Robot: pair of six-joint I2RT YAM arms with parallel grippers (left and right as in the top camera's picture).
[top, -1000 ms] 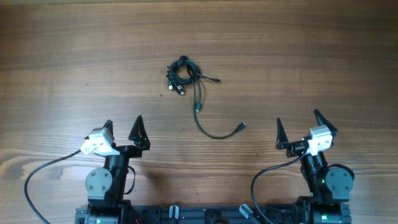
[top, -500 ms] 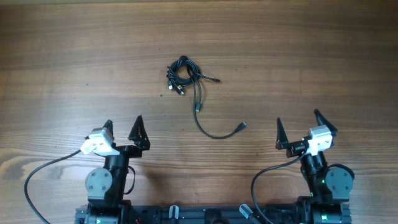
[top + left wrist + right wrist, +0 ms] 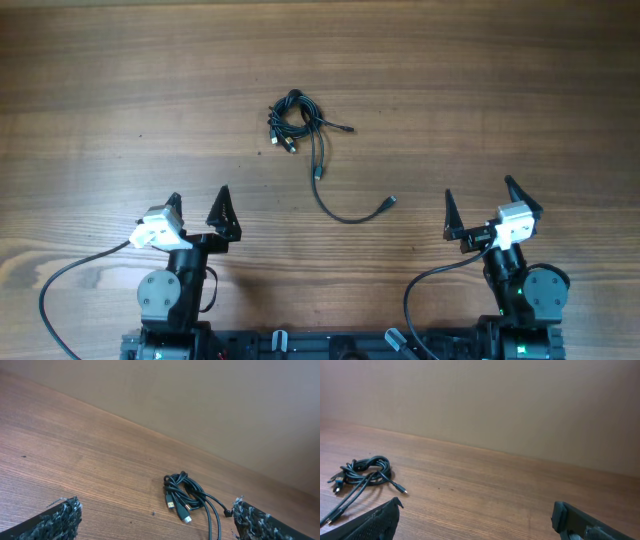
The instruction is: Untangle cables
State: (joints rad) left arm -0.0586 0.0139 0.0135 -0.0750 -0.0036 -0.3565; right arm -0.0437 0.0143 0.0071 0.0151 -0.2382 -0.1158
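Loosely bunched thin black cables (image 3: 297,119)

Wooden table (image 3: 520,80): wide flat room on the far side and across the left and right thirds. One obstacle, mid-table: the cables (image 3: 296,118), a tight bunch well ahead of both arms. One loose cord trails from it toward the near edge and curls right.

The left gripper (image 3: 198,195), fingers spread wide, faces open wood. The bunch lies ahead and to its right, with nothing between.

The right gripper (image 3: 478,188), also spread wide, faces open wood. The trailing cord's plug end lies to its left, near but apart.

Between the arms: open wood up to the cord's curl.

Beyond the far edge: a plain wall (image 3: 520,405).
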